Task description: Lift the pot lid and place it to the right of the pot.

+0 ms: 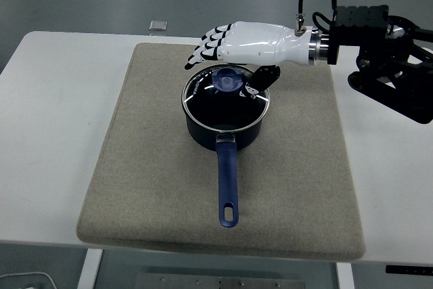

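Head view shows a dark blue saucepan (224,126) sitting a little above the middle of the frame on a beige rectangular felt mat (149,167), which covers most of a white table (47,99). Its long blue handle (228,184) points straight down toward the bottom edge of the frame and ends in a hanging hole. On the pan rests a round glass lid with a metal rim (203,96), closed and level, with a blue knob (229,81) at its centre.

From the right edge of the frame comes the black right arm (389,76), with a cable looping above its wrist. It ends in a white right hand with black-jointed fingers (247,43), stretched out flat, palm down, over the upper part of the lid. The fingers (205,49) are extended and loosely together, pointing left and reaching past the lid's upper left rim. The thumb (260,80) hangs down just to the right of the knob, over the glass. Nothing is grasped; whether the thumb touches the lid cannot be told.

A small grey square object (158,26) lies beyond the table's upper edge.
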`<action>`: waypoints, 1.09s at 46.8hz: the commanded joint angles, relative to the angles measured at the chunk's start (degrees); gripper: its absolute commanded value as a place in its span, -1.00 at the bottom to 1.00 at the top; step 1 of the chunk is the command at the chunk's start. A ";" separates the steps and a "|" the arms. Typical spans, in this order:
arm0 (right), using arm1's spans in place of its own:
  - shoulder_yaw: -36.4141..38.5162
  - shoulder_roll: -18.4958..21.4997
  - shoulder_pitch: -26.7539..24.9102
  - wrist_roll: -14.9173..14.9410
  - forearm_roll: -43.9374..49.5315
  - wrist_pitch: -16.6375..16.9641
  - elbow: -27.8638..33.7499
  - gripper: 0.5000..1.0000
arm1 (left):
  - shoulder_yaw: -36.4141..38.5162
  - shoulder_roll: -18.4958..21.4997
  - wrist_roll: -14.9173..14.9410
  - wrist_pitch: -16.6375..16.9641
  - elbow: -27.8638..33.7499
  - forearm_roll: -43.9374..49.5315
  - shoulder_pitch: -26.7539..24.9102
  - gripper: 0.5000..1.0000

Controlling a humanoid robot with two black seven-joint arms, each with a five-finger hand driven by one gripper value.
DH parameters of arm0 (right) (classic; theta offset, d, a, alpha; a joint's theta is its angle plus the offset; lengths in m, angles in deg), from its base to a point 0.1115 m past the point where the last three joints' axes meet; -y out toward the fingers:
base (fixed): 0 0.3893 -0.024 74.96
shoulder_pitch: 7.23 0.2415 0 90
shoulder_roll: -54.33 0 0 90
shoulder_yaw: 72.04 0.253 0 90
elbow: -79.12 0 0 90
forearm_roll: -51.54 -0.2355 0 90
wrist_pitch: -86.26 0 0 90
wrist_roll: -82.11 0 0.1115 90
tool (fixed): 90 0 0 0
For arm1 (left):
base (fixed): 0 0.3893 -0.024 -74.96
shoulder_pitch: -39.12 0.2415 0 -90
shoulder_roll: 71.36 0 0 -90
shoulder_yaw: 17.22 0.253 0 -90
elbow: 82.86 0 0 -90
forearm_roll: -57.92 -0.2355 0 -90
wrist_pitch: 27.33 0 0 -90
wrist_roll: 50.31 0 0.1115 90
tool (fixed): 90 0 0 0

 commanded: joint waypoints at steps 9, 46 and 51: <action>-0.08 1.46 -0.40 0.00 0.12 -0.61 2.52 0.63 | 0.01 0.00 0.04 0.00 0.03 0.00 -0.01 1.00; -0.87 2.17 -1.64 0.00 3.63 -2.98 4.46 0.63 | 0.01 0.00 0.04 0.00 0.02 0.00 -0.01 1.00; -0.96 2.17 -1.64 0.00 4.24 -2.98 4.72 0.63 | 0.01 0.00 -0.05 0.00 0.03 0.00 -0.01 1.00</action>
